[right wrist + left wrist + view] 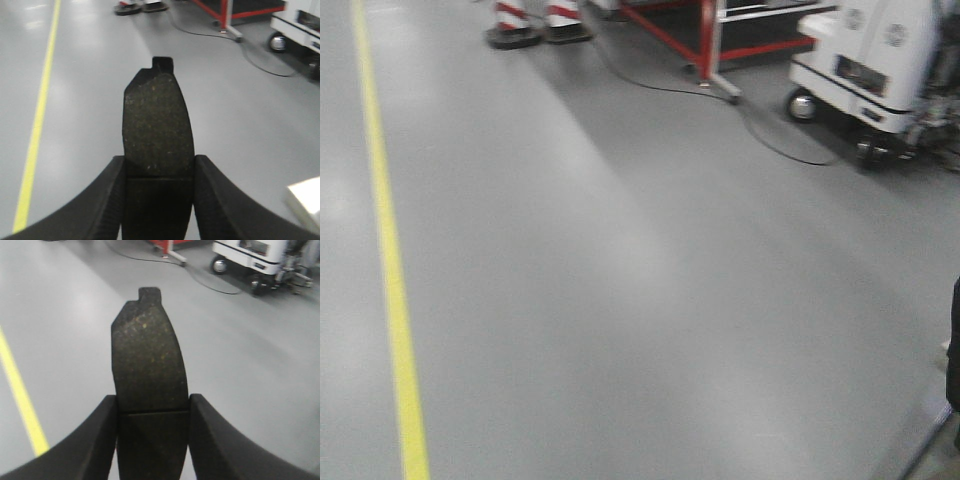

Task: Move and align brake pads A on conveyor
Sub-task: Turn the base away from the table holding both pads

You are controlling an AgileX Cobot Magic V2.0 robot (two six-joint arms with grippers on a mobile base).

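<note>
In the left wrist view a dark grey, speckled brake pad [147, 355] with a cross groove sticks forward out of my left gripper [152, 407], which is shut on it at mid-length. My right gripper [159, 167] likewise is shut on a second brake pad [157, 120], tab end pointing away. Both pads hang in the air above the grey floor. The conveyor is out of view in all views. Neither gripper appears in the front view.
Grey workshop floor with a yellow line [390, 260] on the left. At the back stand red-and-white cone bases [535, 25], a red steel frame [705, 40], a white wheeled machine [865, 60] and a black cable [770, 135]. A pale box corner [305, 200] shows at lower right.
</note>
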